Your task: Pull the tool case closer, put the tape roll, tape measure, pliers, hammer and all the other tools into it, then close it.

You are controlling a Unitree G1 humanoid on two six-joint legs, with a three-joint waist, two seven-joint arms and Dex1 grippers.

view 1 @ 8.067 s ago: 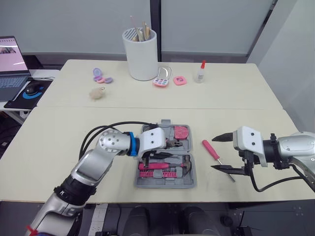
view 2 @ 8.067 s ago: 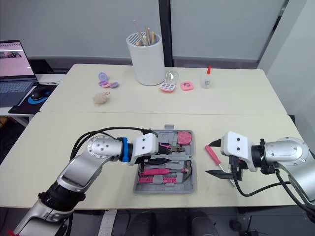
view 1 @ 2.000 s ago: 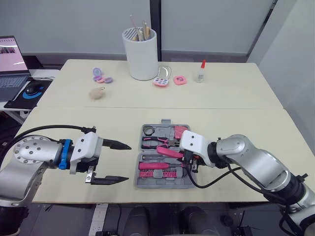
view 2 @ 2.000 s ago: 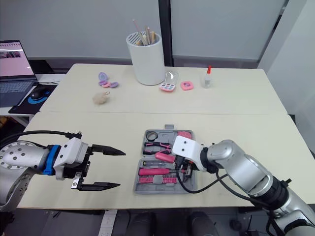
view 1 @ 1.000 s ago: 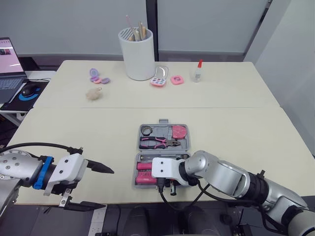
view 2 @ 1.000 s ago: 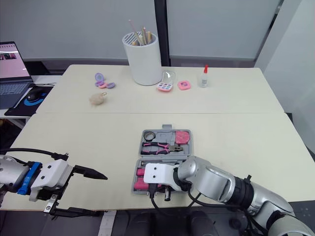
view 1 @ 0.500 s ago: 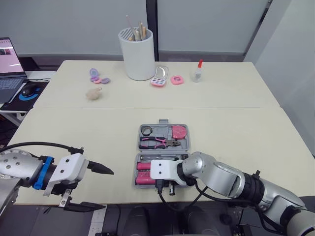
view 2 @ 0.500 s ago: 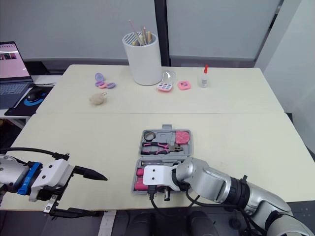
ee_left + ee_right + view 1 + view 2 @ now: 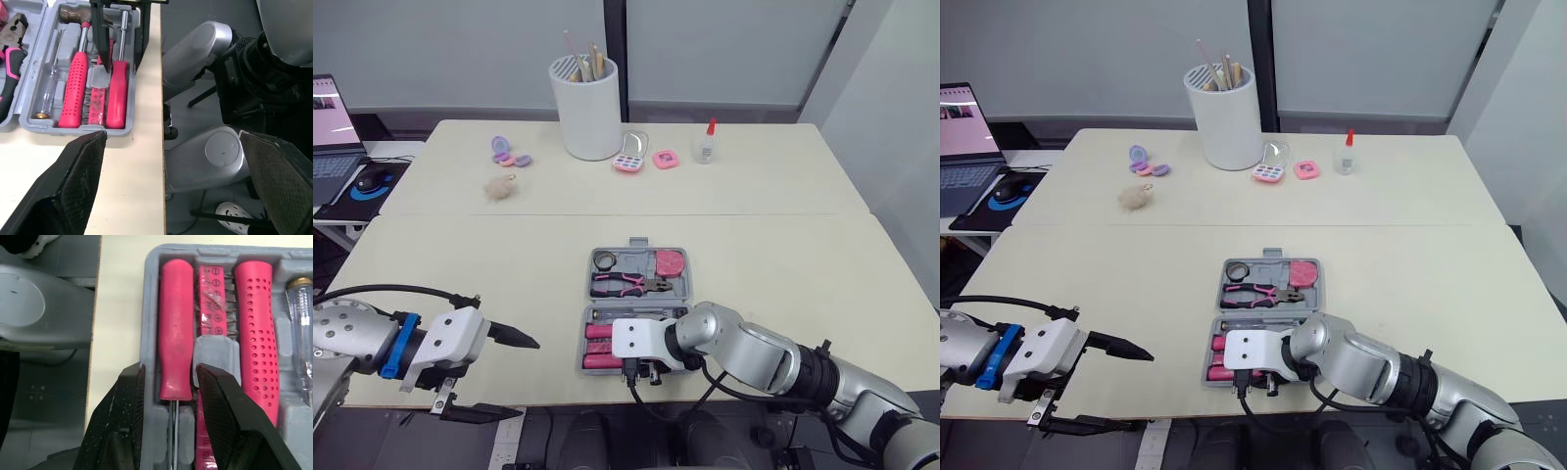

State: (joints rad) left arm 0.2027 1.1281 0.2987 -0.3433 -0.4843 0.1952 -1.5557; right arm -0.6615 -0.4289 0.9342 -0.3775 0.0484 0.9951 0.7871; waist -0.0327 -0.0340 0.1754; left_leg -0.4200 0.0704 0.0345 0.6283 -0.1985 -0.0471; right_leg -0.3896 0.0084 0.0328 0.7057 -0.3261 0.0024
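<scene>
Right gripper [image 9: 169, 367], narrowly parted, straddles the screwdriver [image 9: 176, 308], moved off the table [image 9: 783, 264] into the tool case's [image 9: 149, 308] near edge; closing likely next.

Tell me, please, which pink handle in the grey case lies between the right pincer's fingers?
The smooth pink screwdriver handle; the dimpled pink hammer handle lies outside the right pincer.

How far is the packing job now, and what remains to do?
Done: the tool case sits near the table's front edge, holding tape roll, tape measure, pliers and hammer. In hand: the right tool, open, straddles the screwdriver lying in its slot. The left tool hangs open and empty. Left: closing the case.
</scene>
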